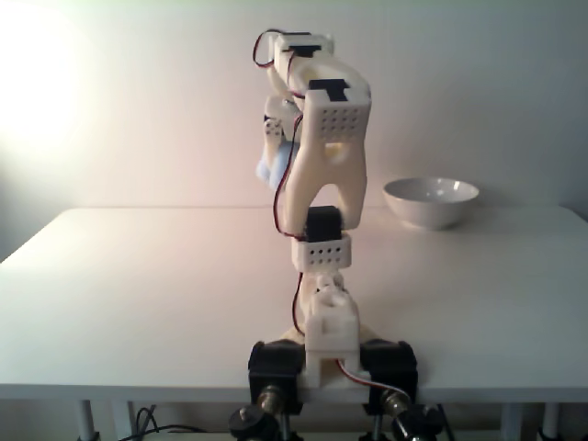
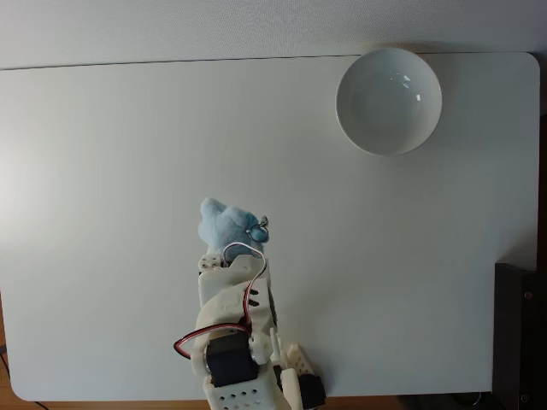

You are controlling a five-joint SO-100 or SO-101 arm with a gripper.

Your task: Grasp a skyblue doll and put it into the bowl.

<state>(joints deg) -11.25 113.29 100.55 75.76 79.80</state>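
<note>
While the fingers (image 2: 229,249) hold the doll (image 2: 224,224) clear of the table (image 2: 102,171), transport is underway. Next: swing toward the bowl (image 2: 389,128), well apart from the fingers, then release.

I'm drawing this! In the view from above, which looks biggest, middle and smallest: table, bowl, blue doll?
1. Table, biggest by far.
2. White bowl.
3. Skyblue doll, smallest, though the end effector hides part of it, and it may be lifted nearer the camera.
</note>
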